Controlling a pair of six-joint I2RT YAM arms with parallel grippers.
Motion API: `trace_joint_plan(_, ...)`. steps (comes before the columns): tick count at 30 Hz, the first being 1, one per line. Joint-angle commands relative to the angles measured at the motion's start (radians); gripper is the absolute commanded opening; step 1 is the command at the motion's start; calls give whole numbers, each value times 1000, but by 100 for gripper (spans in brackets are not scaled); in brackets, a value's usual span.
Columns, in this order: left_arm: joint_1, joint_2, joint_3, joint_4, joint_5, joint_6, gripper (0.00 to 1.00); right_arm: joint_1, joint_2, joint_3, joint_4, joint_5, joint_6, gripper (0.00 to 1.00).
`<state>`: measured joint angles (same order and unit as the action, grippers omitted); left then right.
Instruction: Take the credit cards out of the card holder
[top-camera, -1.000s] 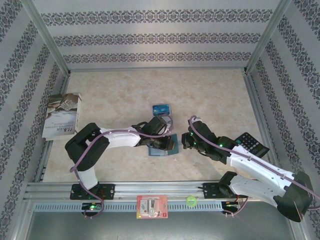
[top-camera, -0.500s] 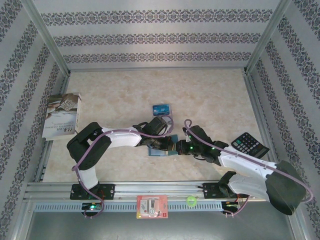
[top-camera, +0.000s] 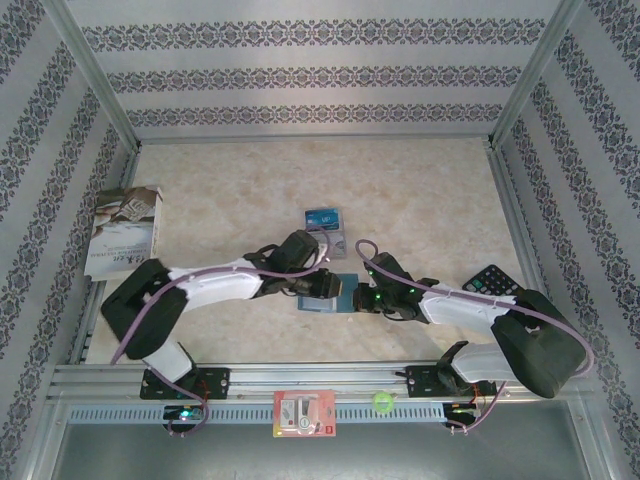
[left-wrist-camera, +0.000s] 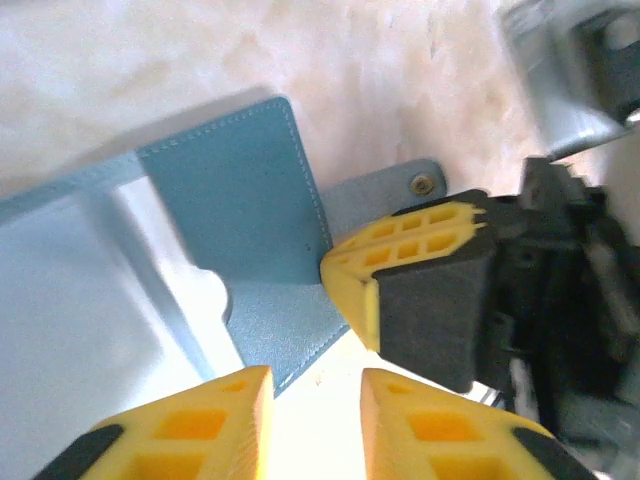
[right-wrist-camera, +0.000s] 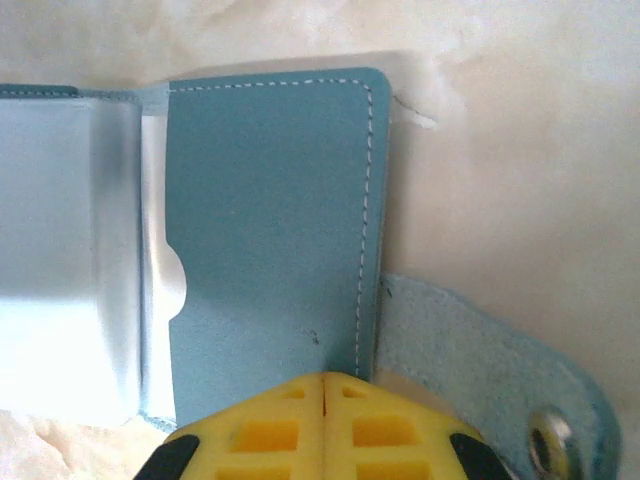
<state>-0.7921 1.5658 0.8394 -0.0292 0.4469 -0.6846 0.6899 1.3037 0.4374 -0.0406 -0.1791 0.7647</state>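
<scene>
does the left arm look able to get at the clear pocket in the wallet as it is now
Probably yes. The wallet lies open, the right claw sits shut on its flap's edge, and the open left claw hangs right beside the clear pocket with nothing between.

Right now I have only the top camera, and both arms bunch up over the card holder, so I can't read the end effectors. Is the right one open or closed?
Observer: Closed. Its wrist view shows the right end effector with both yellow fingers pressed together, tips over the near edge of the opened card holder.
Reviewer: And the left one?
Observer: The left end effector is open, with a corner of the holder just beyond its fingertips.
Reviewer: Is the clasp undone?
Observer: Yes. The snap strap lies loose on the table, its metal stud showing, off to one side of the holder.
</scene>
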Motion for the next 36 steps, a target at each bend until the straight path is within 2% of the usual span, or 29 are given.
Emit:
trace_joint_plan(1, 47, -105, -66, -17, -91, 5, 33, 11, 24, -7, -33, 59, 16, 0)
trace_joint_plan(4, 93, -139, -121, -53, -90, 14, 35, 25, 28, 7, -48, 78, 15, 0)
trace_joint_plan(8, 111, -186, -168, -90, -150, 34, 49, 33, 32, 9, -57, 98, 15, 0)
trace_joint_plan(11, 139, -212, -203, -97, -181, 33, 51, 34, 30, 7, -54, 98, 16, 0)
trace_joint_plan(15, 164, -208, -236, -52, -154, 33, 56, 35, 28, 7, -52, 98, 16, 0)
trace_joint_plan(19, 165, -186, -282, 102, -80, 1, 66, 36, 28, 12, -52, 99, 13, 0)
trace_joint_plan(21, 165, -166, -290, 154, -51, -10, 68, 36, 25, 12, -51, 98, 14, 0)
trace_joint_plan(27, 166, -112, -311, 249, -9, -51, 67, 36, 14, 11, -50, 99, 14, 0)
trace_joint_plan(34, 165, -87, -324, 362, 55, -107, 47, 37, 15, 11, -47, 99, 16, 0)
trace_joint_plan(36, 164, -103, -328, 366, 59, -118, 45, 36, 10, 11, -49, 100, 16, 0)
